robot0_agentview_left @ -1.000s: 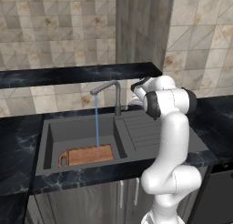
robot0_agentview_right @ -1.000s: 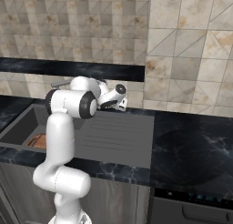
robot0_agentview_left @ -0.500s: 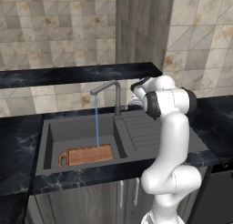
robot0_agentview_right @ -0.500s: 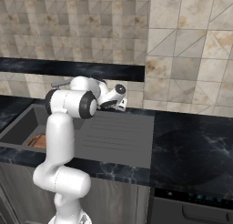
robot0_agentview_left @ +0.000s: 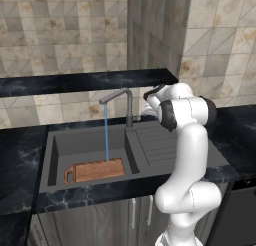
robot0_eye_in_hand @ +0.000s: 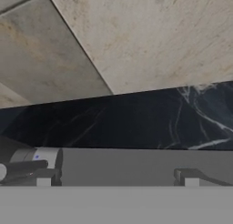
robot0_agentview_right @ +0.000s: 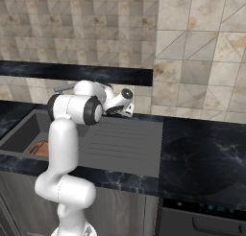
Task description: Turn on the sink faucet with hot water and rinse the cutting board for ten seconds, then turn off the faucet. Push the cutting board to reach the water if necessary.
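Water [robot0_agentview_left: 106, 132] was running: a thin light-blue stream fell straight from the spout tip of the sink faucet [robot0_agentview_left: 124, 102] and landed on the cutting board [robot0_agentview_left: 97, 169]. The board lay flat on the basin floor of the sink [robot0_agentview_left: 60, 140], against the front wall, handle hole toward the left end. The stream hit it right of centre, near its back edge. In the right base view a sliver of the board [robot0_agentview_right: 40, 147] showed in the basin behind the arm.

The faucet post stood at the back of the sink, at the split between basin and ribbed drainboard [robot0_agentview_left: 157, 142], with the spout bent out over the basin.

The hand [robot0_agentview_left: 148, 96] hung just right of the faucet post, close by its base, over the back of the table [robot0_agentview_left: 20, 155]. From the right base view the hand [robot0_agentview_right: 129, 111] pointed at the tiled wall [robot0_agentview_right: 192, 53], low over the rear edge of the drainboard. The hand view showed wall tile, the black marble strip of table, and a grey cylinder with a small rod at lower left, probably the faucet base and lever [robot0_eye_in_hand: 27, 166]. The fingertips were spread wide, nothing between them. Whether a finger touched the lever, I couldn't tell.
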